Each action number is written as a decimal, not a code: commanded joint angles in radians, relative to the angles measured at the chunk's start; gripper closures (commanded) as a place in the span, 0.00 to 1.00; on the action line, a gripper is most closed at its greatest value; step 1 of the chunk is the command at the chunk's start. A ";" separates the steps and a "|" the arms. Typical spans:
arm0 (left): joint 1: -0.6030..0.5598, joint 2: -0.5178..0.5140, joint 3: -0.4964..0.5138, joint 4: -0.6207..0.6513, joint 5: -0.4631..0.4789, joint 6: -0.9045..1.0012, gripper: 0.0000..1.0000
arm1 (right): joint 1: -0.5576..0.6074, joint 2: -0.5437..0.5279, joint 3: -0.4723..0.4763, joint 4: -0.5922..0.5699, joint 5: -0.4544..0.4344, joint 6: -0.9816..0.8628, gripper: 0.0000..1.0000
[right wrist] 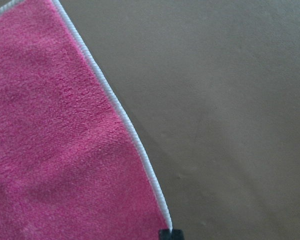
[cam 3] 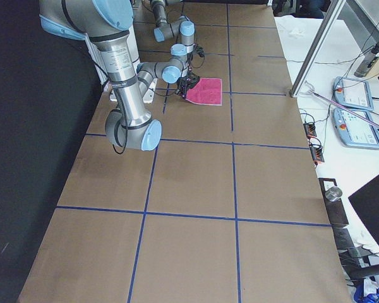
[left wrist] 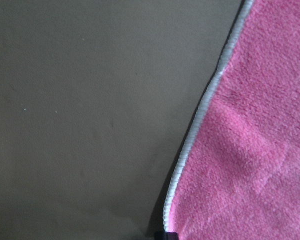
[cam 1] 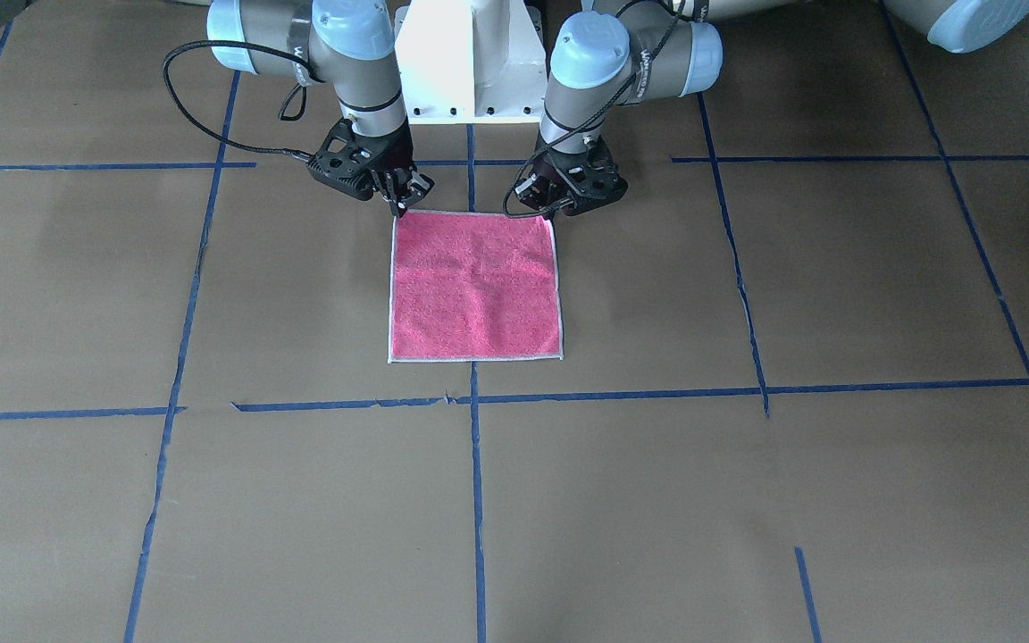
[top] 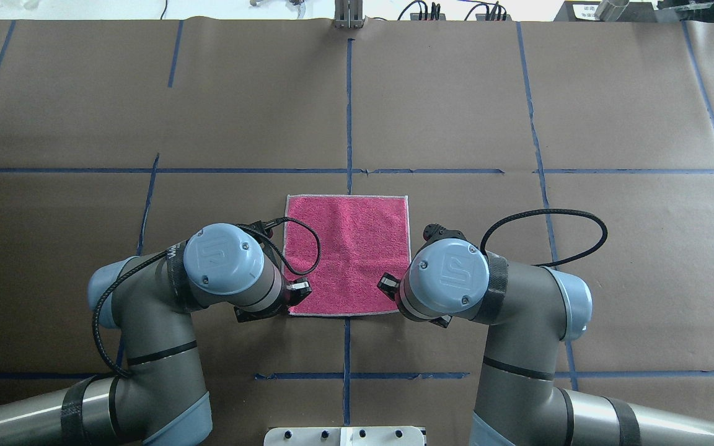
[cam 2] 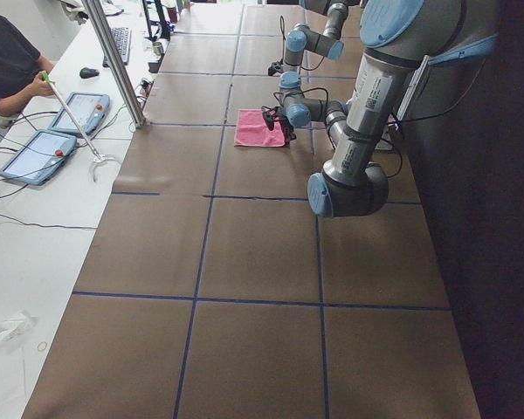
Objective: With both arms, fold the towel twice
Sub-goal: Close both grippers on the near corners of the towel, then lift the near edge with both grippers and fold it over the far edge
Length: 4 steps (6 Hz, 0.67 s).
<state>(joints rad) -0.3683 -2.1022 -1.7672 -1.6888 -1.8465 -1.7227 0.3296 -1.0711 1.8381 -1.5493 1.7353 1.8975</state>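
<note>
The towel (cam 1: 474, 286) lies flat on the brown table, pink-red face up, thin whitish hem all round; it also shows in the overhead view (top: 348, 248). My left gripper (cam 1: 550, 212) stands at the towel's robot-side corner on the front view's right. My right gripper (cam 1: 400, 208) stands at the other robot-side corner. Each wrist view shows one closed black fingertip on the hem (left wrist: 165, 235) (right wrist: 170, 234), with the edge raised slightly off the table beside it. Both grippers look shut on the towel's corners. From overhead the wrists hide the fingers.
The white pedestal base (cam 1: 470, 62) stands right behind the towel. Blue tape lines (cam 1: 476, 500) cross the brown table cover. In the exterior left view a metal pole (cam 2: 113, 61), tablets (cam 2: 39, 153) and an operator (cam 2: 9, 61) are off the table's far side.
</note>
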 commanded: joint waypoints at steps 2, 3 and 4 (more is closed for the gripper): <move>0.000 0.004 -0.090 0.004 -0.002 -0.070 1.00 | -0.004 -0.035 0.065 -0.002 0.003 0.003 0.98; 0.000 0.004 -0.128 0.009 -0.002 -0.086 1.00 | -0.012 -0.088 0.143 -0.002 0.004 0.003 0.98; 0.000 0.002 -0.146 0.009 -0.002 -0.113 1.00 | -0.014 -0.086 0.162 -0.003 0.006 0.002 0.98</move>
<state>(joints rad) -0.3684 -2.0991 -1.8893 -1.6809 -1.8483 -1.8103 0.3191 -1.1446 1.9665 -1.5512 1.7396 1.9000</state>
